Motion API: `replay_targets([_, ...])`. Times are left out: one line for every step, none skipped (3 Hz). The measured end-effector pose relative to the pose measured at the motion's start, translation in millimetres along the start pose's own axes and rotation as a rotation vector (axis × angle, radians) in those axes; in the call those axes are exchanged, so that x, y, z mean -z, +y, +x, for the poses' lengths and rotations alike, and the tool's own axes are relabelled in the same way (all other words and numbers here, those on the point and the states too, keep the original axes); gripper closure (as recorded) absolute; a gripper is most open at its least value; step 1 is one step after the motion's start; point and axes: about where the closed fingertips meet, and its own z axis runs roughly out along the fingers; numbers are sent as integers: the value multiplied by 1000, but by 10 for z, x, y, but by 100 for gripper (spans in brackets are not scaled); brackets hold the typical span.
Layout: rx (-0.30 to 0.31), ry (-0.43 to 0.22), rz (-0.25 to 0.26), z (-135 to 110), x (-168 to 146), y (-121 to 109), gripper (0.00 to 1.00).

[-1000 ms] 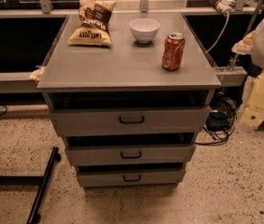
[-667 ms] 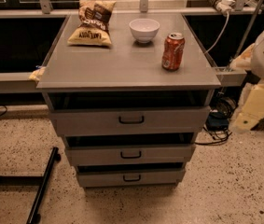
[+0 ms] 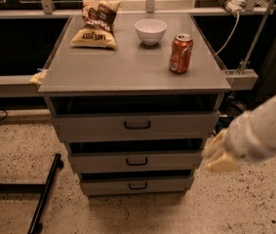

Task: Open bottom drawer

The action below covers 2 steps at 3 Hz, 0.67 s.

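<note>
At far left, a black tubular stand leg (image 3: 45,195) slants across the speckled terrazzo floor (image 3: 10,150). A grey metal rail (image 3: 6,84) runs behind it to the cabinet's left edge, where a small scrap of yellow tape (image 3: 37,77) clings.

The cabinet top (image 3: 128,74) is a flat, matte grey slab. At its back left lies a crinkled yellow and brown chip bag (image 3: 96,24). A round white bowl (image 3: 150,30) sits to the bag's right. Further right and nearer the front stands an upright red soda can (image 3: 181,53).

Below the top, three grey metal fronts step back in turn, each with a small black bar handle. The top drawer (image 3: 93,126) is widest and the middle drawer (image 3: 103,162) is narrower. The bottom drawer (image 3: 108,186) sits lowest, just above the floor, a long flat panel with its handle (image 3: 137,185) at centre. Nothing stands before it.

On the right, a white cable (image 3: 227,30) hangs from a power strip (image 3: 231,3). The gripper (image 3: 218,155), pale yellow and blurred, hangs off the cabinet's right side level with the middle drawer, on a rounded white arm (image 3: 262,130). It is apart from all the handles, and whether it is spread or closed up cannot be told.
</note>
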Motion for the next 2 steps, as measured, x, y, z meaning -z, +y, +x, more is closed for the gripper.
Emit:
replay_targets([-25,-73,-146,329,-1248,273,88])
replay_targets([-74,-112,-170,470,-1723,269,100])
